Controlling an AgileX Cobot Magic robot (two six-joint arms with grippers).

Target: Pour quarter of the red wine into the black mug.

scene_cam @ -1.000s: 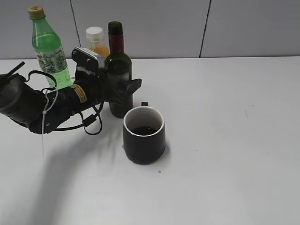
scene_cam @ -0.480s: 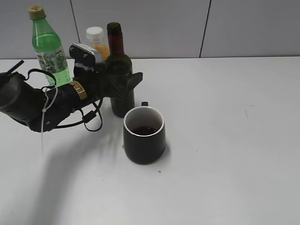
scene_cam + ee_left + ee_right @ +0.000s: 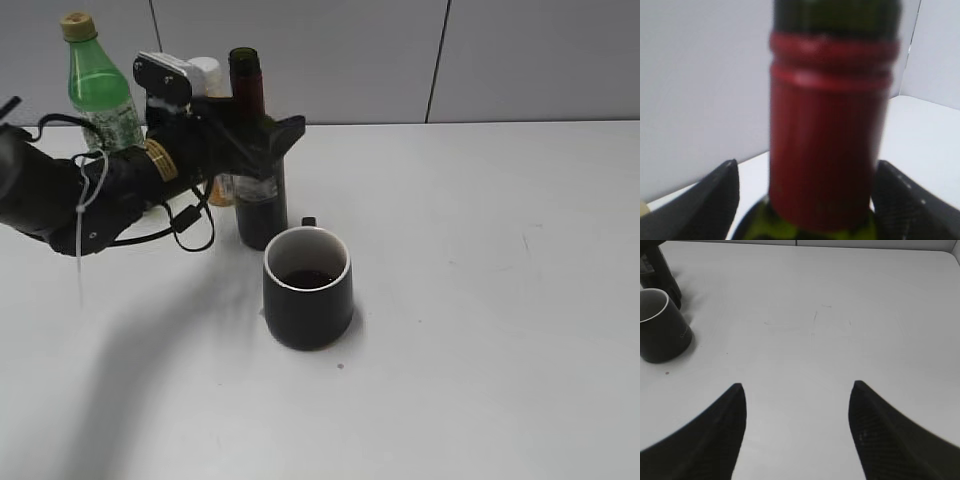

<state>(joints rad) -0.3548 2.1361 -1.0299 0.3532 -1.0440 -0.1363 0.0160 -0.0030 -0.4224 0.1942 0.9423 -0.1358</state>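
Exterior view, left claw (image 3: 262, 140) risen to red wine (image 3: 258, 205) neck

Far left on your white surface (image 3: 480, 330): green plastic bottle (image 3: 98, 98), upright, yellowish cap, printed label low on the body. Just right of it, orange juice bottle (image 3: 211, 80), white cap showing, body mostly hidden. Small dark speck (image 3: 340, 366) on the surface near centre. Grey panelled wall (image 3: 400, 60) along the far edge.

a lab-like test bench: bare white table (image 3: 480, 300), plain grey wall panels (image 3: 540, 60).
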